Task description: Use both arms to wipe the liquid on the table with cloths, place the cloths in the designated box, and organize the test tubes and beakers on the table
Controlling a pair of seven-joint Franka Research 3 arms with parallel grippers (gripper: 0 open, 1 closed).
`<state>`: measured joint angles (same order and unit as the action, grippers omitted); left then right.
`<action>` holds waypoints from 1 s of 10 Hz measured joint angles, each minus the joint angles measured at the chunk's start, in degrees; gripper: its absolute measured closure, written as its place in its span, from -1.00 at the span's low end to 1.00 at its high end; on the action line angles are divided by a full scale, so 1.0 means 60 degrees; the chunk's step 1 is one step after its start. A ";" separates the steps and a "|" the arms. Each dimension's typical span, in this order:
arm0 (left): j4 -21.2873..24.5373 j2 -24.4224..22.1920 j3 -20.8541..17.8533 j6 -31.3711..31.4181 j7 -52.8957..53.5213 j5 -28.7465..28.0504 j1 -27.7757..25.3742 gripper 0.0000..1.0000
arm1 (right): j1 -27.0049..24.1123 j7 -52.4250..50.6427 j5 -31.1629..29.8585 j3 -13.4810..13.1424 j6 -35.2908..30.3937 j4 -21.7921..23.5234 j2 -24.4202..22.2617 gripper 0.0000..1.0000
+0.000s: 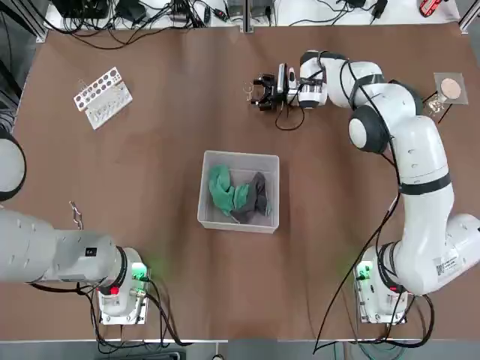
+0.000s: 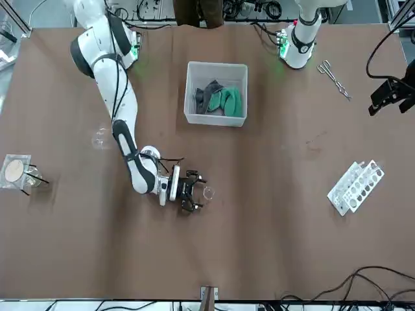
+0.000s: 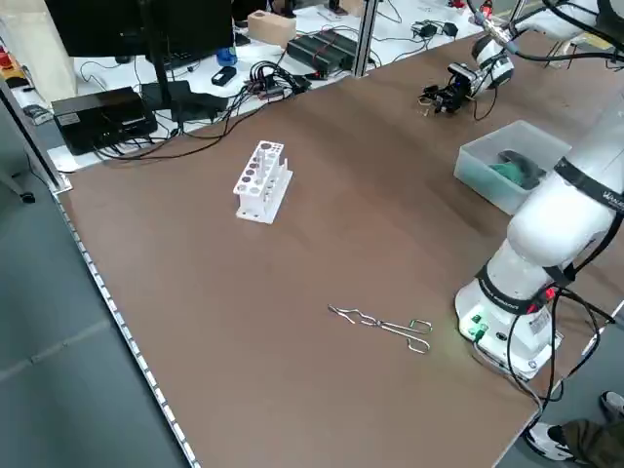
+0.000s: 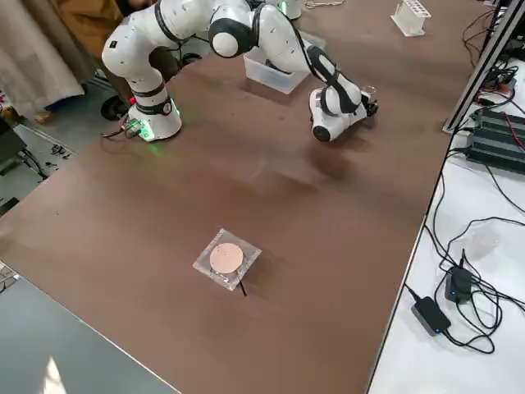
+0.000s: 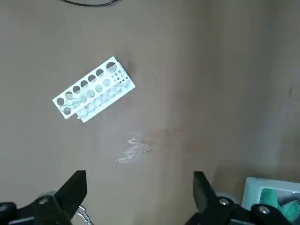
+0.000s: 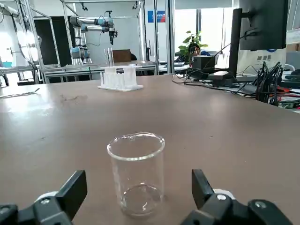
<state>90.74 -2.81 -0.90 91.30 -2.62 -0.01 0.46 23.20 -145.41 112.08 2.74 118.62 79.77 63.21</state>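
Nearby, by the arm bases, the left tool (image 5: 138,199) hangs high over the table (image 1: 150,225), fingers apart, empty; mid-table the box (image 1: 238,191) holds the green and dark cloths (image 1: 240,193); farther out, the right tool (image 1: 259,93) lies low, fingers spread, the upright beaker (image 6: 136,173) standing just ahead of them, untouched.

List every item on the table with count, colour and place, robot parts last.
box: one, translucent whitish, table centre
cloths: two, green and dark grey, inside the box
beaker: one, clear, upright, just ahead of the right gripper's open fingers
rack: one, white, far left of the table
tongs: one, metal, near the left arm's base
square wire gauze: one, with tan disc, on a black-legged stand, far right
right gripper: open, low over the far side of the table
left gripper: open, raised over the table's left side
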 joint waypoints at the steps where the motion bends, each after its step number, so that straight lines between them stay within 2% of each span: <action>1: 0.0013 0.0060 0.0009 0.0000 -0.0002 0.0000 0.0002 -1.00 | 0.0084 0.0000 0.0080 0.0000 0.0111 -0.0051 0.0017 -0.98; 5: 0.0017 0.0285 0.0009 0.0000 -0.0012 0.0000 -0.0010 -1.00 | 0.0581 0.0010 0.0357 0.0003 0.0690 -0.0289 0.0032 -0.98; 7: 0.0019 0.0339 0.0022 -0.0012 -0.0193 0.0000 -0.0005 -1.00 | 0.0684 0.0013 0.0439 0.0002 0.0732 -0.0364 0.0081 -0.85; 8: 0.0019 0.0351 0.0034 -0.0019 -0.0312 0.0033 -0.0006 -1.00 | 0.0685 0.0013 0.0448 -0.0004 0.0735 -0.0373 0.0094 -0.67; 9: 0.0019 0.0357 0.0034 -0.0034 -0.0328 0.0069 -0.0008 -1.00 | 0.0685 0.0017 0.0457 -0.0018 0.0740 -0.0383 0.0096 -0.28; 10: 0.0019 0.0380 0.0042 -0.0042 -0.0308 0.0085 -0.0006 -1.00 | 0.0684 0.0020 0.0464 -0.0027 0.0757 -0.0390 0.0096 0.00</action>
<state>90.86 -0.53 -0.65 91.05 -4.46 0.50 0.43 27.30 -145.28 114.86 2.58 123.17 77.43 63.79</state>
